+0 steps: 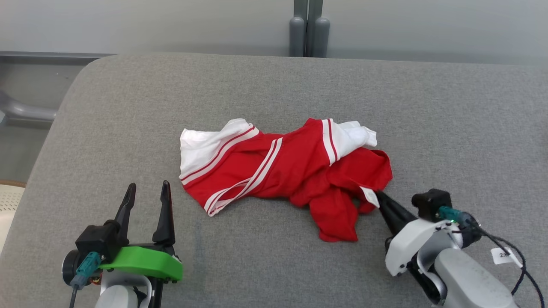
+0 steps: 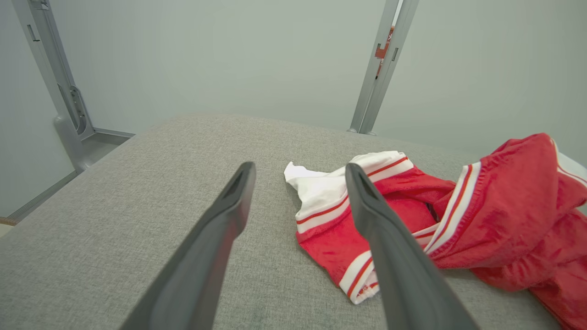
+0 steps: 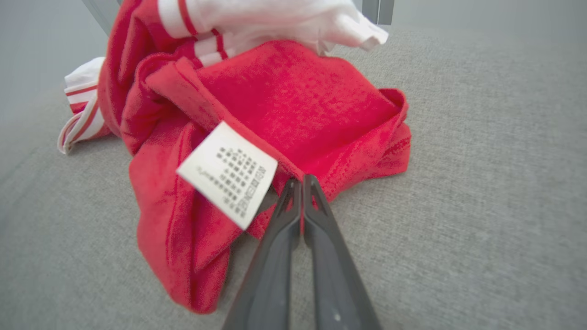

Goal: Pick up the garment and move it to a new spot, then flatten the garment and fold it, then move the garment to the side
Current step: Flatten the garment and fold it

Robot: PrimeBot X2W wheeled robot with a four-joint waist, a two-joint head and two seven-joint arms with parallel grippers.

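A crumpled red garment (image 1: 295,171) with white panels and stripes lies in the middle of the grey cushion (image 1: 385,98). My right gripper (image 1: 380,196) is shut on the garment's lower right edge, beside a white care label (image 3: 228,174); in the right wrist view the closed gripper (image 3: 299,179) pinches a thin fold of the red garment (image 3: 293,105). My left gripper (image 1: 147,191) stands open at the lower left, apart from the cloth. In the left wrist view the gripper (image 2: 299,168) is spread wide, with the garment (image 2: 495,215) beyond it to the right.
The grey cushion's left edge (image 1: 55,128) drops to the floor, where a grey metal rail (image 1: 25,112) runs. A grey post (image 1: 308,30) stands behind the cushion against the pale wall. A black cable (image 1: 513,252) trails from my right wrist.
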